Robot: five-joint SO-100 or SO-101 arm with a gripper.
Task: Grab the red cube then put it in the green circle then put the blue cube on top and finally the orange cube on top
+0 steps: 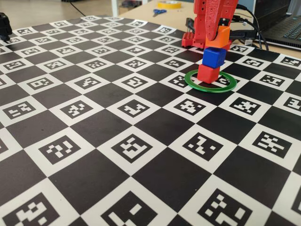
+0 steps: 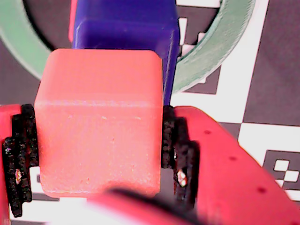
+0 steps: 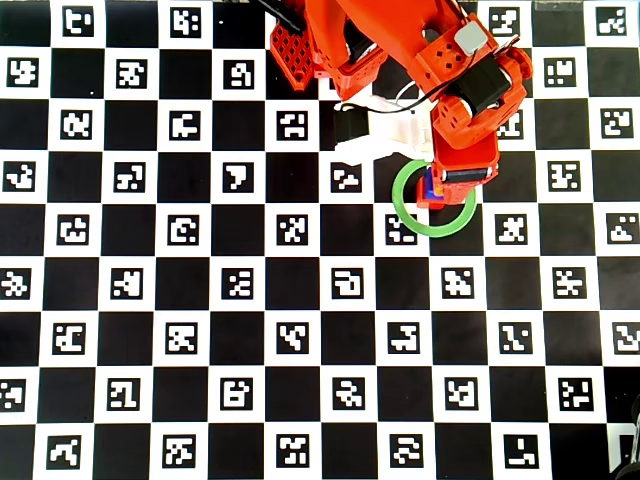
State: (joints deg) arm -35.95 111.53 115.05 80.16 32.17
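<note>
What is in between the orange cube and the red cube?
The blue cube sits between them in the fixed view: the red cube below it in the green circle, the orange cube above, held by the fingers.

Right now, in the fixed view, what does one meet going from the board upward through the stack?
green circle → red cube → blue cube → orange cube, held in the gripper.

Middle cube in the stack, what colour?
Deep blue. The blue cube sits between the red cube and the orange cube; clearest in the fixed view.
</note>
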